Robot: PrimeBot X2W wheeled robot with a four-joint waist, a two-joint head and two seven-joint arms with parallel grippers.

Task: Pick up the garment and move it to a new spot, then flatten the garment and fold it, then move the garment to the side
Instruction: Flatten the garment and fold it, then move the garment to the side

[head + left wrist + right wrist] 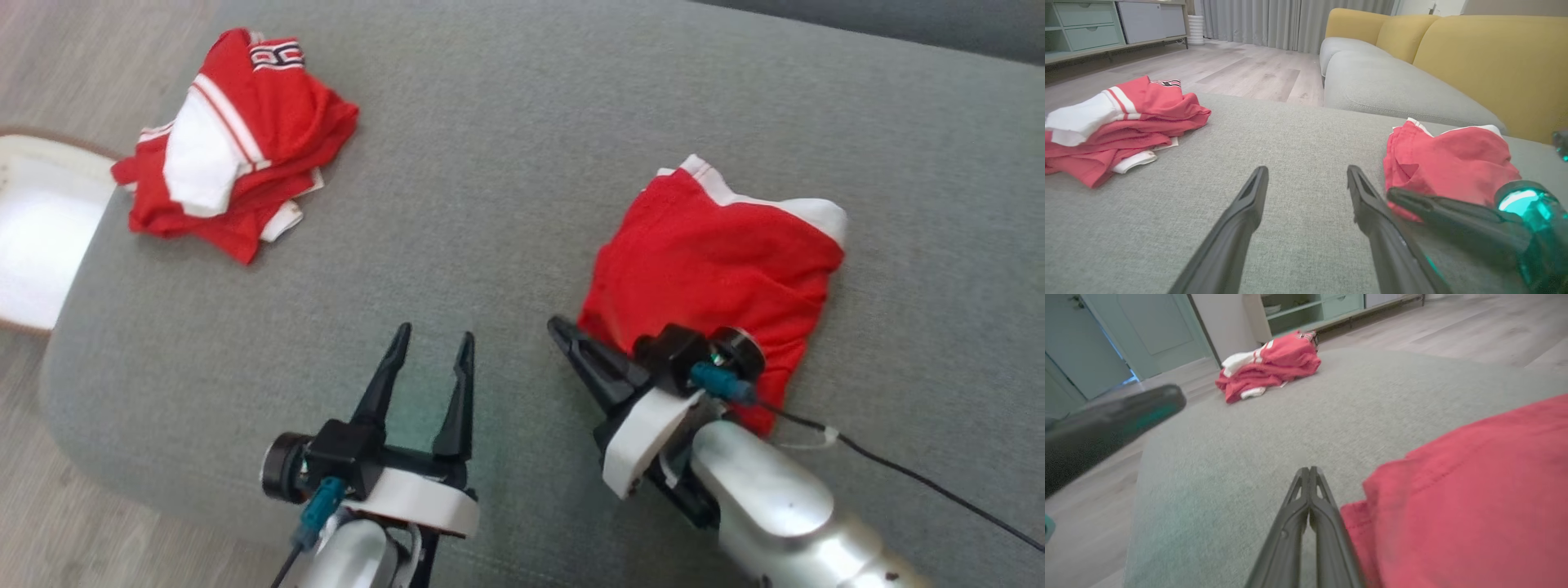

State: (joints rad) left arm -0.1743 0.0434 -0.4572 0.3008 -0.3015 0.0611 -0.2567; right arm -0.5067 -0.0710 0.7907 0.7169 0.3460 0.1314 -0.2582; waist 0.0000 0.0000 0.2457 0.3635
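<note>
Garment (710, 253), red with a white band, lies folded on the grey cushion (506, 163) at about three o'clock, well apart from the red-and-white pile (237, 139) at ten o'clock. The right gripper (563, 329), jaws pressed together and empty, sits just beside its seven o'clock corner. The left gripper (434, 333) hovers with jaws apart. A sideways shove or a top-layer pinch would likely undo the fold. The pile's black-and-white trim (276, 55) is too blurred to read.

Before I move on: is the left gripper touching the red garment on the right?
Apart. Head view shows grey cushion between the left gripper and the red garment.
</note>
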